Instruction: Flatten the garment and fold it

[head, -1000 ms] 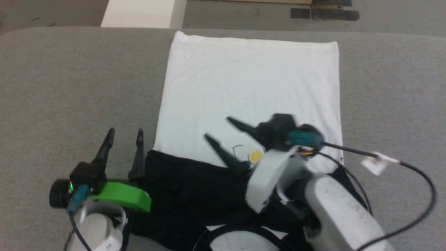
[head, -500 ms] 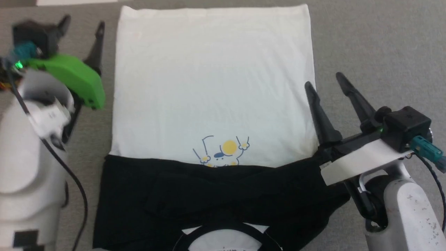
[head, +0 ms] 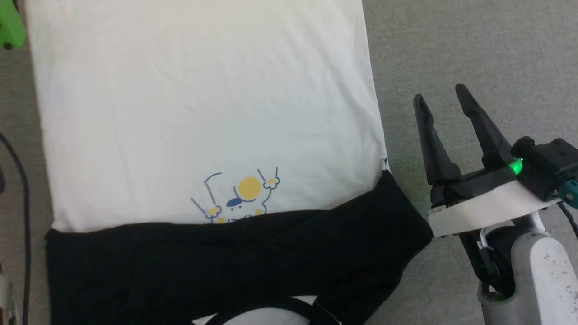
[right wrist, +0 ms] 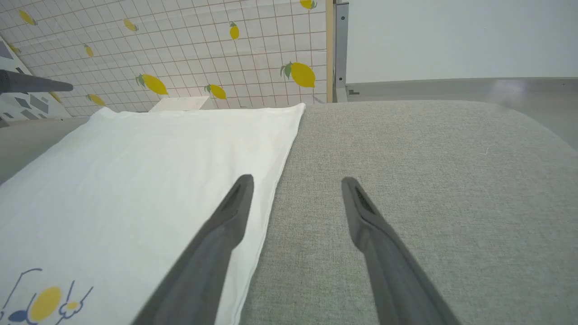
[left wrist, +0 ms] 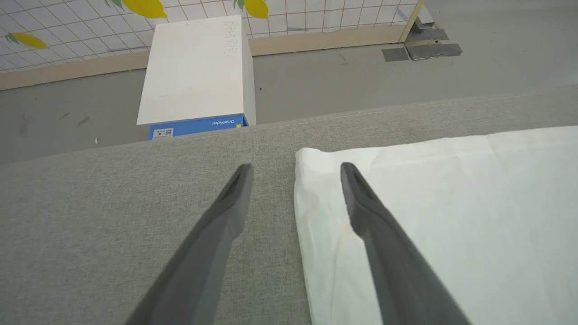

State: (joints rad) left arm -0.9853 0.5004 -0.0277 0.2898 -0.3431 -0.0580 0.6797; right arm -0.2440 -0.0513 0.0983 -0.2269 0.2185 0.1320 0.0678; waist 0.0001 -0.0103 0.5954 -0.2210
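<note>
The garment (head: 203, 113) lay flat, front up, on the grey cloth-covered table (head: 474, 45). Its white body stretched away from the robot. Its black sleeves (head: 226, 262) were folded across the chest, just below the small yellow-and-blue print (head: 239, 198). The black neckband (head: 271, 307) was at the near edge of the head view.

The right gripper (head: 440, 92) stood just beside the garment's right edge, apart from it, above bare table. It was level with the place where the black sleeve met the white side seam. Its jaws were spread wide and held nothing. In the right wrist view, one finger of that gripper (right wrist: 298, 179) ran along the white edge and the other was over grey fabric.

The left gripper (left wrist: 296, 166) was at the garment's far left corner, also spread wide and empty. One finger was above the white cloth and the other above the table, with the corner between them. Neither finger touched the cloth or the table. A white box (left wrist: 194, 67) stood on the floor beyond the table.
</note>
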